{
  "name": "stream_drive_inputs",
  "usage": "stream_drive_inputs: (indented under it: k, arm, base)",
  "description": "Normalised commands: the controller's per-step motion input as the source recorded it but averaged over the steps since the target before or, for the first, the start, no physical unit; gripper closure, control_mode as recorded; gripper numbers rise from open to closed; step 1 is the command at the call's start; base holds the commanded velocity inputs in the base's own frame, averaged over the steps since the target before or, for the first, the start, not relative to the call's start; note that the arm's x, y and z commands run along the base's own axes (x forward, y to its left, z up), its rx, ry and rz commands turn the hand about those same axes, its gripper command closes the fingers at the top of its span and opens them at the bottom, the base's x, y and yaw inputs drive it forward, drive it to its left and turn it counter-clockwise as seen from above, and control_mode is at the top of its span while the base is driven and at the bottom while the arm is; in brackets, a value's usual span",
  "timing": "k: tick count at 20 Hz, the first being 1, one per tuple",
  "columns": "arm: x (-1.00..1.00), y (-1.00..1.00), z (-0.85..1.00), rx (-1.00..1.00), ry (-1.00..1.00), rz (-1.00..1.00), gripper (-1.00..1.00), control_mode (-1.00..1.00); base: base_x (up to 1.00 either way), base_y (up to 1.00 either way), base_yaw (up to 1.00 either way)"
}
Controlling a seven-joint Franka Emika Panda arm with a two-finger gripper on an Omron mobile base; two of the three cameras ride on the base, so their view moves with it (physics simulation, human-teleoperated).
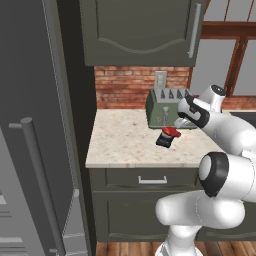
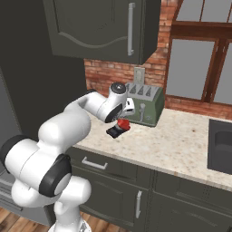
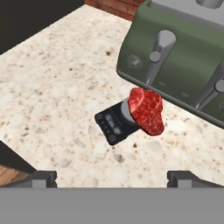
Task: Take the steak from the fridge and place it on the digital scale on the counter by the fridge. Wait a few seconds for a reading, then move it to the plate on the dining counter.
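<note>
Left base view: steak (image 1: 171, 132) is sitting on digital scale (image 1: 165, 139), counter (image 1: 120, 145), just near of toaster (image 1: 167, 108). Right base view: end effector (image 2: 127, 112) is hovering directly above it. Hand view: jaws are standing wide open, empty; steak is lying straight ahead, btwn fingertips (image 3: 41, 178).

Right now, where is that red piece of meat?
The steak lies on the small black digital scale on the counter, just in front of the green toaster; in the hand view it overhangs the scale's edge nearest the toaster.
</note>
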Motion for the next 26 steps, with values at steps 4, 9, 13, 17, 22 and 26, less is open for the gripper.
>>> stream_drive_inputs:
  k: [4, 9, 13, 17, 22, 26]
  arm:
    - [0.00, 0.00, -0.03, 0.00, 0.00, 0.00, -1.00, -1.00]
    - [0.01, -0.04, -0.33, -0.04, 0.00, 0.00, -1.00, -1.00]
    - [0.10, -0.13, -0.28, 0.00, -0.01, 0.00, -1.00, -1.00]
    - [0.16, -0.06, -0.23, 0.00, -0.02, 0.00, -1.00, -1.00]
    - [0.19, 0.00, -0.21, 0.00, -0.05, 0.00, -1.00, -1.00]
    - [0.28, 0.00, -0.20, 0.00, -0.02, 0.00, -1.00, -1.00]
  base:
    - [0.00, 0.00, 0.00]
    - [0.00, 0.00, 0.00]
    - [0.00, 0.00, 0.00]
    - [0.00, 0.00, 0.00]
    - [0.00, 0.00, 0.00]
    - [0.00, 0.00, 0.00]
